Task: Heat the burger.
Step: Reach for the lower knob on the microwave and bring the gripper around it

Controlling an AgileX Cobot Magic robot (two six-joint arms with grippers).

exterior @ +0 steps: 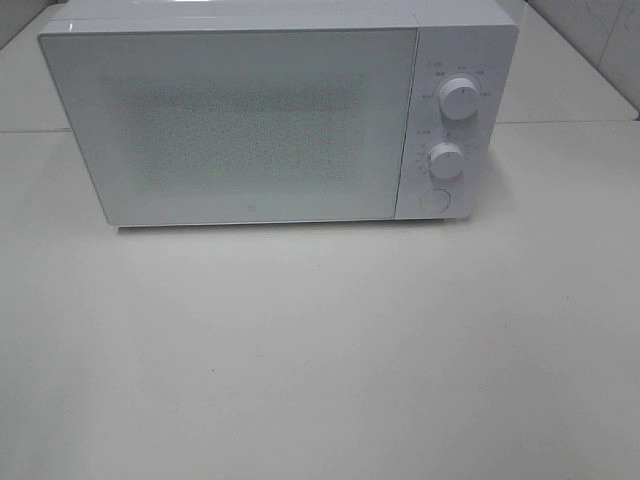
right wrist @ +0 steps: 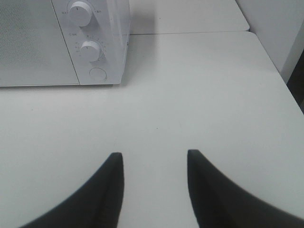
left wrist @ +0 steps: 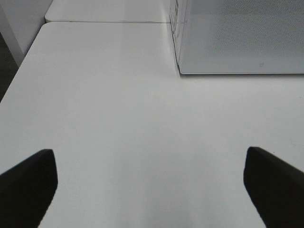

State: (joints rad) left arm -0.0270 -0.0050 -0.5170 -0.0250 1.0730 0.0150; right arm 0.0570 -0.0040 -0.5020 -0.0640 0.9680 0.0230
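White microwave (exterior: 240, 120), door shut, stands on the pale tabletop (exterior: 320, 350). Left hand (left wrist: 148, 151): fingers wide apart, nothing between them. Right hand (right wrist: 154, 153): fingers partly apart, nothing held. Burger: in no view; its place cannot be told.

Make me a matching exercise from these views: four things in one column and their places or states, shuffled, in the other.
Things:
1. microwave door
2. round button
3. left gripper
4. right gripper

Places or states:
A. jaws spread wide, holding nothing
B. shut
C. just below the lower knob
D. jaws a narrower gap apart, holding nothing

Pairs: 1-B, 2-C, 3-A, 4-D
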